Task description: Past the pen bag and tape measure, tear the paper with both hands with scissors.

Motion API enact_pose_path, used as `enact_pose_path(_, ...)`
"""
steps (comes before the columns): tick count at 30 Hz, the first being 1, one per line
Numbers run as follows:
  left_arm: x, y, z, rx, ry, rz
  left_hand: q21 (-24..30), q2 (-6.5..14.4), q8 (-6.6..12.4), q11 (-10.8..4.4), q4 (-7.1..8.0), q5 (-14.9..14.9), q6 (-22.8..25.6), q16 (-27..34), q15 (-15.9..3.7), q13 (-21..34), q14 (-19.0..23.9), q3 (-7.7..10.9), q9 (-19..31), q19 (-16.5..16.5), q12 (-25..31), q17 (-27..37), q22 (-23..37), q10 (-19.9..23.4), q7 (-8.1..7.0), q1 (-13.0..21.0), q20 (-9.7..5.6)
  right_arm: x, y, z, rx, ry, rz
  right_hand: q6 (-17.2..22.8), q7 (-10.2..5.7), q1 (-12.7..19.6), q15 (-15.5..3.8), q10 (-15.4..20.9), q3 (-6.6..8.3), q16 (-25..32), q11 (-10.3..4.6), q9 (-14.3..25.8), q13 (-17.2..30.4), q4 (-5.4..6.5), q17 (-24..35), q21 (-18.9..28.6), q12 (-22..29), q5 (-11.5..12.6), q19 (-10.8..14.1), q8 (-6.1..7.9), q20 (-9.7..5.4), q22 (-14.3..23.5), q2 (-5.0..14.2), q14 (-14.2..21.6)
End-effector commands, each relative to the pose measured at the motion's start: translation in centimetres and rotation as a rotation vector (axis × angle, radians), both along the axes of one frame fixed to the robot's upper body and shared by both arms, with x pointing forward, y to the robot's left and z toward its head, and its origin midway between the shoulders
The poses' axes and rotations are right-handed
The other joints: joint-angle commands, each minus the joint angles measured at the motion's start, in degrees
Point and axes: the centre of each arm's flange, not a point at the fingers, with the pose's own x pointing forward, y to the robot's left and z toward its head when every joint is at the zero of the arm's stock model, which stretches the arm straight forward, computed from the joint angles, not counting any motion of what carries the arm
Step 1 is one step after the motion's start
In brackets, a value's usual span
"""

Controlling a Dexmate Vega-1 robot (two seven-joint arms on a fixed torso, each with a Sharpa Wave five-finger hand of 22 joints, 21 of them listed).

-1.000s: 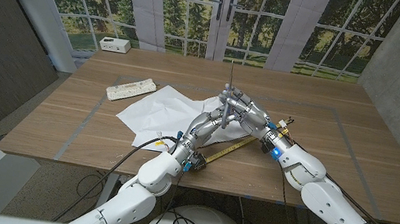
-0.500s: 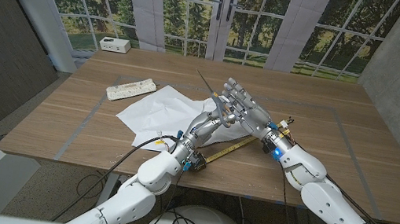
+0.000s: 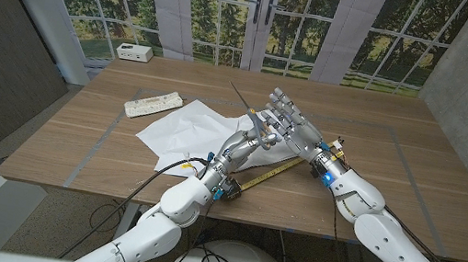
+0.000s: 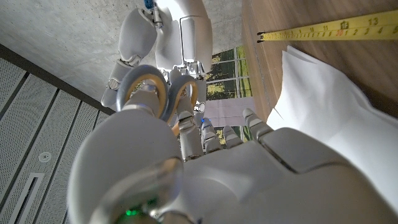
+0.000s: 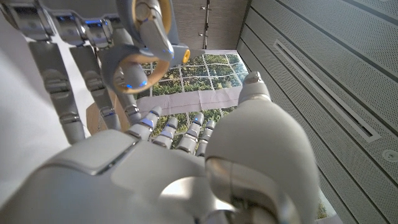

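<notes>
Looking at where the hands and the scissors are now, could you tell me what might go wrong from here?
1. The left hand holds the scissors by their handle loops with the blade raised, and the right hand is spread close beside it; the hands could collide or the scissors could slip.
2. The paper lies loose and creased on the table, so it may slide or bunch rather than cut.
3. The extended tape measure lies under the arms and could be dragged.

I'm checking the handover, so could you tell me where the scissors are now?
In the head view, the scissors are mid-table, held by the left hand over the paper, beside the open right hand.
</notes>
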Motion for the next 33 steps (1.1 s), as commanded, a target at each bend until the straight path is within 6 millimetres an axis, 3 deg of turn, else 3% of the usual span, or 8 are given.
enact_pose_path(1,0.1,0.4,0.1,-0.002,-0.001,0.002,-0.1,2.1,0.18,0.01,0.11,0.4,1.6,-0.1,-0.59,0.1,-0.3,-0.04,0.1,-0.2,-0.1,0.0,0.2,-0.2,-1.06,2.7,0.05,-0.3,-3.2,2.1,0.083,-0.081,-0.099,1.5,-0.29,-0.4,-9.44,0.8,-0.48,0.6,0.00,0.1,0.0,-0.15,-0.2,0.2,0.5,0.6,1.0,0.83,-0.24,0.2,0.06,0.8)
enact_pose_path(11,0.2,0.7,0.2,-0.026,-0.016,0.015,0.2,1.9,0.05,-0.14,0.07,0.0,2.6,0.6,-1.66,0.1,2.0,-0.25,-0.5,0.7,0.7,0.0,0.2,2.4,-0.63,3.0,-0.27,-0.1,-3.6,2.3,0.098,-0.087,-0.120,2.5,-0.50,-0.3,-9.69,1.1,-0.31,0.9,0.11,0.1,-0.2,-0.30,-0.6,0.3,0.7,0.7,1.5,1.22,-0.20,0.2,0.53,1.5)
enact_pose_path(14,-0.4,0.9,0.2,-0.098,-0.038,0.061,0.9,1.8,-0.46,0.28,0.14,-0.1,3.0,1.4,-4.05,0.2,5.9,-0.56,-1.3,2.8,1.8,0.1,0.2,5.6,-0.19,3.2,-0.72,0.0,-3.6,2.3,0.096,-0.089,-0.123,2.7,-0.58,-0.2,-9.70,1.2,-0.23,1.0,0.16,0.0,-0.3,-0.33,-0.7,0.3,0.7,0.7,1.5,1.32,-0.14,0.2,0.74,1.5)
enact_pose_path(17,-0.9,1.2,0.6,-0.125,-0.065,0.080,1.7,1.2,-1.30,1.08,-0.20,-0.2,3.7,1.7,-7.55,0.1,12.4,-1.19,-2.6,6.9,4.0,-0.1,0.1,12.8,0.24,4.2,-4.07,0.0,-3.7,2.4,0.091,-0.097,-0.128,3.1,-0.60,0.2,-9.69,1.3,0.10,1.0,0.18,0.0,-0.4,-0.49,-0.8,0.3,0.8,0.8,1.6,1.44,-0.20,0.2,1.28,1.5)
enact_pose_path(22,-1.2,1.6,0.9,-0.146,-0.077,0.094,1.7,1.0,-2.39,2.30,0.16,-0.2,2.8,1.7,-7.82,-0.3,17.1,-2.23,-3.3,8.7,5.3,-0.1,0.0,18.5,-0.83,4.2,-4.56,-0.2,-3.8,2.6,0.077,-0.118,-0.155,3.4,-0.63,0.5,-9.52,1.1,0.36,1.0,0.21,0.0,-0.6,-0.72,-1.0,0.4,0.7,0.7,2.0,1.51,-0.43,0.3,1.69,1.4)
enact_pose_path(28,-1.3,2.0,1.0,-0.166,-0.071,0.089,1.3,1.0,-3.01,0.41,0.44,0.0,2.2,1.3,-8.99,-0.4,18.5,-2.86,-3.6,8.9,5.4,-0.1,0.0,20.6,-2.15,4.0,-4.68,-0.3,-3.6,2.5,0.077,-0.111,-0.152,4.0,-0.72,0.3,-9.30,1.5,0.36,1.1,0.47,0.0,-0.7,-0.68,-1.2,0.4,0.9,0.6,2.2,1.68,-0.34,0.3,1.93,1.5)
enact_pose_path(29,-1.3,2.1,1.0,-0.165,-0.070,0.091,1.1,1.0,-3.22,-0.97,0.74,0.1,2.0,1.2,-9.27,-0.4,19.4,-2.96,-3.8,8.6,5.4,0.0,0.1,21.3,-2.42,3.6,-4.40,-0.3,-3.6,2.4,0.077,-0.109,-0.154,4.0,-0.62,0.3,-9.29,1.5,0.36,1.1,0.36,0.0,-0.7,-0.68,-1.2,0.4,0.9,0.6,2.2,1.67,-0.34,0.3,1.96,1.5)
enact_pose_path(33,-1.3,2.3,1.1,-0.165,-0.069,0.090,0.6,1.8,-3.88,-2.43,2.14,0.4,1.0,1.7,-9.42,0.0,23.0,-3.00,-4.2,8.1,6.3,0.4,0.2,26.3,-4.61,1.7,-2.49,-0.4,-3.6,2.4,0.073,-0.105,-0.154,4.1,-0.63,0.2,-9.28,1.5,0.38,1.2,0.31,-0.1,-0.8,-0.66,-1.3,0.4,0.9,0.6,2.3,1.69,-0.36,0.3,2.09,1.5)
